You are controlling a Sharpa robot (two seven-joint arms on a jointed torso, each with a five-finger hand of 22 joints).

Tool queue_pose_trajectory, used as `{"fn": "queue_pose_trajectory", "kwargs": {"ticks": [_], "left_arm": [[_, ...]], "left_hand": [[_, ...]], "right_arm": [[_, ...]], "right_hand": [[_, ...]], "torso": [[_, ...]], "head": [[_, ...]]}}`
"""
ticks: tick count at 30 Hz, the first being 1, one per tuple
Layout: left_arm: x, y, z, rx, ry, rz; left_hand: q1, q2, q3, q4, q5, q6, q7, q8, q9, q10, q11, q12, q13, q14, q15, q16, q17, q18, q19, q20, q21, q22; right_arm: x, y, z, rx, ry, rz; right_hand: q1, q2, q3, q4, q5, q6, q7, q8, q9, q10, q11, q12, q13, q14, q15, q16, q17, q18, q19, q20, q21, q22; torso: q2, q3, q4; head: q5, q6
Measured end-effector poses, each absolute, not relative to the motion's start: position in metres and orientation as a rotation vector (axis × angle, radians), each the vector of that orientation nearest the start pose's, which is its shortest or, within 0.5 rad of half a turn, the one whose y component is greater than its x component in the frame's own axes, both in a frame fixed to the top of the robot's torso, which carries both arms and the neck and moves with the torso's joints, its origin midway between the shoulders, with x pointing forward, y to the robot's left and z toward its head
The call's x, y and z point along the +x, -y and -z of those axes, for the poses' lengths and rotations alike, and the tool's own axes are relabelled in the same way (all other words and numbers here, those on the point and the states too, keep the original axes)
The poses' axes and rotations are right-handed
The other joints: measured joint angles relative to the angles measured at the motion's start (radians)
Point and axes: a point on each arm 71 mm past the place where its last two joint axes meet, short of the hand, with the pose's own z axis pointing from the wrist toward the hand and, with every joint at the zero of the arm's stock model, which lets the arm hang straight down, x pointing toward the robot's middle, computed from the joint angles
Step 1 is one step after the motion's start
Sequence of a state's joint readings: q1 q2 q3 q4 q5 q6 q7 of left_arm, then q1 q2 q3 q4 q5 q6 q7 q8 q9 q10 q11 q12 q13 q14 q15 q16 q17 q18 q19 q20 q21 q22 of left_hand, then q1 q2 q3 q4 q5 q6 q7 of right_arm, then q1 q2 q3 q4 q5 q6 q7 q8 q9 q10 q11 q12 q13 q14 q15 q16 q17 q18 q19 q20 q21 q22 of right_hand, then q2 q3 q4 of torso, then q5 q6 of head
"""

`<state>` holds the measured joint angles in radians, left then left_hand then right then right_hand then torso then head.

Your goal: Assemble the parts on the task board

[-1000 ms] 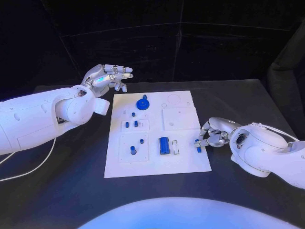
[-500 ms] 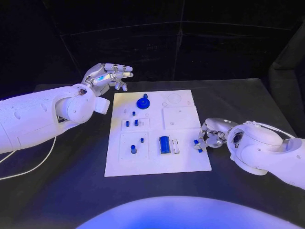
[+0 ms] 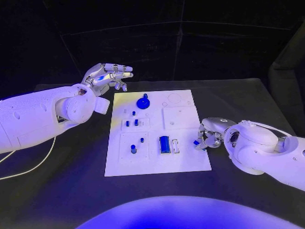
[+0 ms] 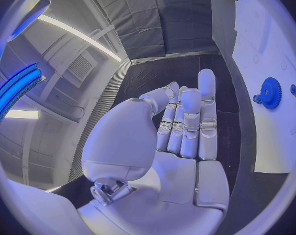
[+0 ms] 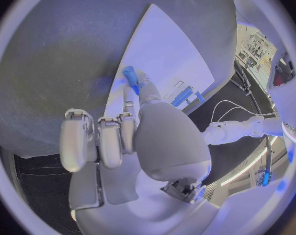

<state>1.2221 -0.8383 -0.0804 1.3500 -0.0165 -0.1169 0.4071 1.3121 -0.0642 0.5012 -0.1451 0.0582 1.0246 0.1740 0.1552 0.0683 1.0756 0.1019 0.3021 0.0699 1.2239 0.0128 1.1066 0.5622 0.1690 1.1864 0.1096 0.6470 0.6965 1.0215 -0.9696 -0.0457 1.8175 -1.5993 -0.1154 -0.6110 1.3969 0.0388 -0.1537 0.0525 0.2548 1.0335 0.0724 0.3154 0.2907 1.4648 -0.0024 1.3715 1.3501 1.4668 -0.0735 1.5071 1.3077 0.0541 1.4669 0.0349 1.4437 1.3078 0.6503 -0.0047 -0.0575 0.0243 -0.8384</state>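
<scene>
Right robot hand (image 3: 208, 138) pinches small blue peg (image 3: 196, 142) over white plastic task board's (image 3: 187, 160) right edge; open left robot hand (image 3: 108, 75) hovers far off.

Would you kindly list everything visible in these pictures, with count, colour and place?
Table: one, black, under everything.
Board: one, white, mid-table.
Gear: one, blue, far end of the board.
Cylinder: one, blue, lying on the board's near half.
Small pegs: several, blue, on the board's left half.
Peg: one, blue, pinched by the right robot hand at the board's right edge.
Cable: one, white, on the table under the left arm.
Left robot hand: silver, holds nothing, raised beyond the board's far left corner.
Right robot hand: silver, at the board's right edge.
</scene>
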Motion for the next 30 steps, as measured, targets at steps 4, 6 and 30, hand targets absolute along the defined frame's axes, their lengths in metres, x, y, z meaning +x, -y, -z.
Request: {"fn": "queue_pose_trajectory", "kwargs": {"ticks": [4, 6, 30], "left_arm": [[0.515, -0.252, 0.19, -1.074, -1.452, 1.561], [0.515, -0.252, 0.19, -1.074, -1.453, 1.561], [0.514, -0.252, 0.19, -1.076, -1.458, 1.562]], "left_hand": [[0.0, 0.0, 0.0, 0.0, 0.0, -0.001, 0.001, 0.0, 0.0, 0.0, 0.0, 0.0, 0.0, 0.0, 0.0, 0.0, 0.0, 0.0, 0.0, 0.0, 0.0, 0.0], [0.0, 0.0, 0.0, 0.0, 0.0, -0.001, 0.001, 0.0, 0.0, 0.0, 0.0, 0.0, 0.0, 0.0, 0.0, 0.0, 0.0, 0.0, 0.0, 0.0, 0.0, 0.0], [0.0, 0.0, 0.0, 0.0, 0.0, -0.001, 0.001, 0.0, 0.0, 0.0, 0.0, 0.0, 0.0, 0.0, 0.0, 0.0, 0.0, 0.0, 0.0, 0.0, 0.0, -0.001]], "right_arm": [[0.391, 0.2, 0.252, -0.092, -2.037, -0.278], [0.39, 0.2, 0.252, -0.077, -2.034, -0.285], [0.378, 0.179, 0.251, 0.309, -2.061, -0.538]], "right_hand": [[0.0, 0.0, 0.044, -0.003, 0.093, 0.005, -0.003, -0.015, -0.007, 0.0, -0.003, -0.005, 0.003, 0.0, 0.0, 0.0, 0.0, 0.0, 0.0, 0.0, 0.0, 0.0], [0.0, 0.0, 0.065, 0.0, 0.133, 0.011, -0.003, -0.027, -0.015, 0.002, -0.005, -0.005, 0.003, 0.0, 0.0, 0.0, 0.0, 0.0, 0.0, 0.0, 0.0, 0.0], [-0.104, -0.069, 0.177, 0.082, 0.231, 0.044, -0.009, -0.057, -0.002, 0.003, -0.007, -0.001, -0.042, 0.0, -0.007, 0.0, 0.0, 0.0, 0.0, 0.0, 0.0, 0.0]], "torso": [[0.0, -0.0001, 0.0], [0.0, -0.0001, 0.0], [0.0, -0.0015, 0.0017]], "head": [[-0.002, 0.001], [-0.002, 0.002], [0.0, 0.0]]}}
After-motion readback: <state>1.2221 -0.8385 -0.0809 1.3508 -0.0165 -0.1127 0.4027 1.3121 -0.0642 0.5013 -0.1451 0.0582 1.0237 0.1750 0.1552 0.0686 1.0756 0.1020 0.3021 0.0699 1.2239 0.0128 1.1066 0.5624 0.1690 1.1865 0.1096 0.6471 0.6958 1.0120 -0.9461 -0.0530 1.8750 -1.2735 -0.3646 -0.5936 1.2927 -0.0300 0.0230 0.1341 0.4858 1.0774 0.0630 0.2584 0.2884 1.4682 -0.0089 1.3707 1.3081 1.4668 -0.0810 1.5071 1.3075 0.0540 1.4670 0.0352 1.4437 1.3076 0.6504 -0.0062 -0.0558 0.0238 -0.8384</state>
